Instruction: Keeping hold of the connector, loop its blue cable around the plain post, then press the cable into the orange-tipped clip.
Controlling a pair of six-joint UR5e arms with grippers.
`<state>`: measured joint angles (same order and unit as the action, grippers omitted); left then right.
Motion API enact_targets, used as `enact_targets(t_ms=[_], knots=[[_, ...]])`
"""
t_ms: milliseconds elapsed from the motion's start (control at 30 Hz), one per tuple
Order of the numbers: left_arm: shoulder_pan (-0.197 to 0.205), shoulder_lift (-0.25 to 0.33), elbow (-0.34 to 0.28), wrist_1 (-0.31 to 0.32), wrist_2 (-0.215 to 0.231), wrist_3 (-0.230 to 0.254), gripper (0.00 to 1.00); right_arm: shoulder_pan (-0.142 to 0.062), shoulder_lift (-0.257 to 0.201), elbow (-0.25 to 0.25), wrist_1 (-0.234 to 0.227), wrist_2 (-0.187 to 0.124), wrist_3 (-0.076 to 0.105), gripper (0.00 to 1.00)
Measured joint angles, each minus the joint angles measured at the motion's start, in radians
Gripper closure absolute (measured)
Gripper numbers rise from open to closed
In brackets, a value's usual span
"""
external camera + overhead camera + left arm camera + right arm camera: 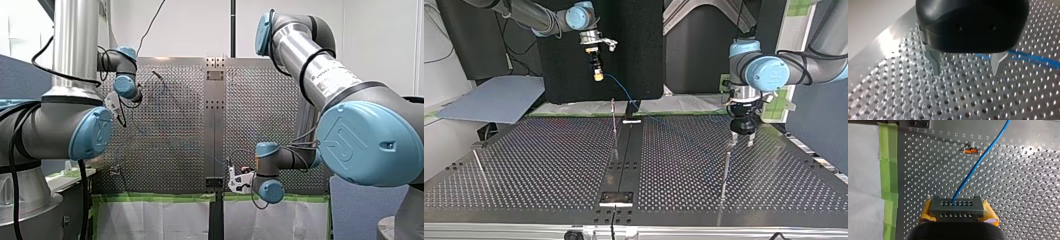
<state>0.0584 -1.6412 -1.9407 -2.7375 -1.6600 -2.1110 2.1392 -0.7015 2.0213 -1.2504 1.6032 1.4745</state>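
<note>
Right jaws: clamped on the connector (956, 206), with the yellow pads (926, 211) on both sides of it. In the top view the connector hangs well above the surface (1023, 195), at the far edge near the centre strip.

The cable (973, 170) leaves the connector's top face and runs out ahead of the right jaws. In the right wrist view it crosses the orange end of the clip (970, 151). I can't tell if it touches the clip or sits in it. The clip sits on top of a thin post near the numbered edge. Green tape (888, 170) runs along the surface edge beside the jaws.

Left jaws: wide open, holding nothing. The metal fingers (934, 62) point down, just above the surface. In the left wrist view a stretch of cable lies on the surface and passes behind one finger.

In the top view a thin post (725, 170) stands just in front of the left jaws, at the view's right. I can't tell from any view whether the cable goes around it. The two arms are well apart.
</note>
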Motion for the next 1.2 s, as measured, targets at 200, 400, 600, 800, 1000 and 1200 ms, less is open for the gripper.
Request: enact_targets(t_ms=[200, 400, 600, 800, 1000, 1200], knots=[[-0.012, 0.034, -0.007, -0.030, -0.002, 0.007, 0.00, 0.000, 0.000, 0.000, -0.002, 0.000, 0.000, 1.00], [-0.025, 0.045, -0.007, -0.058, 0.009, 0.026, 0.00, 0.000, 0.001, 0.000, -0.003, 0.000, 0.000, 1.00], [-0.040, 0.074, -0.021, -0.097, 0.021, 0.044, 0.00, 0.000, 0.000, 0.000, -0.005, -0.002, 0.000, 1.00], [-0.040, 0.131, -0.039, -0.131, 0.023, 0.047, 0.00, 0.000, 0.000, 0.000, -0.005, -0.003, -0.001, 1.00], [-0.032, 0.192, -0.023, -0.190, 0.025, 0.050, 0.00, 0.001, -0.001, 0.000, -0.006, -0.004, -0.001, 1.00], [-0.030, 0.249, 0.028, -0.247, 0.060, 0.079, 0.00, 0.003, -0.001, 0.000, -0.007, -0.005, -0.001, 1.00]])
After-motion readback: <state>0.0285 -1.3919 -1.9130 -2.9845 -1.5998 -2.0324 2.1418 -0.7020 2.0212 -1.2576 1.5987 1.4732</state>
